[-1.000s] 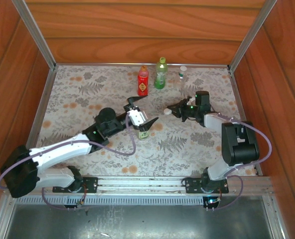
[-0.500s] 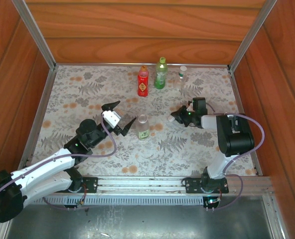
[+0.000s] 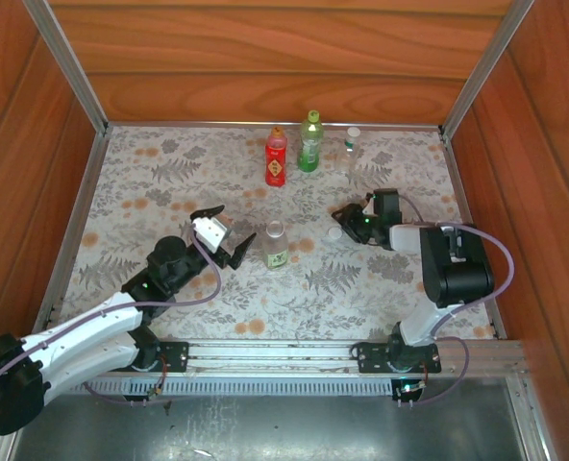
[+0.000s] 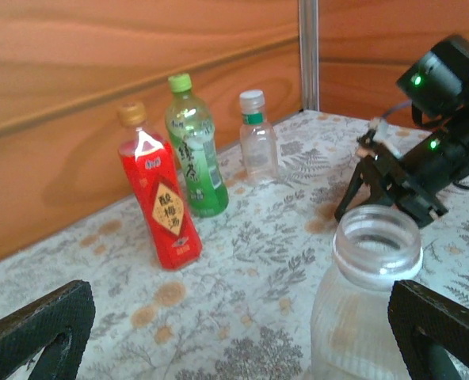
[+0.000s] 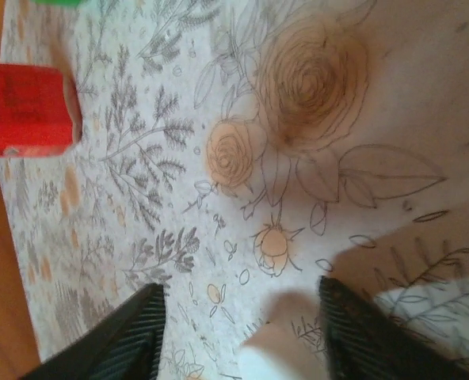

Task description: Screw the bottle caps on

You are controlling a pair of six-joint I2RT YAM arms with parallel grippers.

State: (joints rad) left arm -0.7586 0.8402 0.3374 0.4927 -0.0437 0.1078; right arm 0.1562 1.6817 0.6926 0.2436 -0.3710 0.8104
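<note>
Uncapped clear bottle [image 3: 276,246] upright; mouth up

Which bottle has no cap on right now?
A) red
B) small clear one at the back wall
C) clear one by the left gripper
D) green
C: that clear bottle has an open neck; the red bottle, green bottle and back clear bottle are capped.

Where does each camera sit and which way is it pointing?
Top external: above and behind the bases, looking down on the table; left claw and right claw show.
Left wrist: raised above the table, facing the back wall past the uncapped bottle; its fingers frame the bottom corners.
Right wrist: close above the tablecloth; its fingers at the bottom.
Shared: the red bottle appears in all three.
</note>
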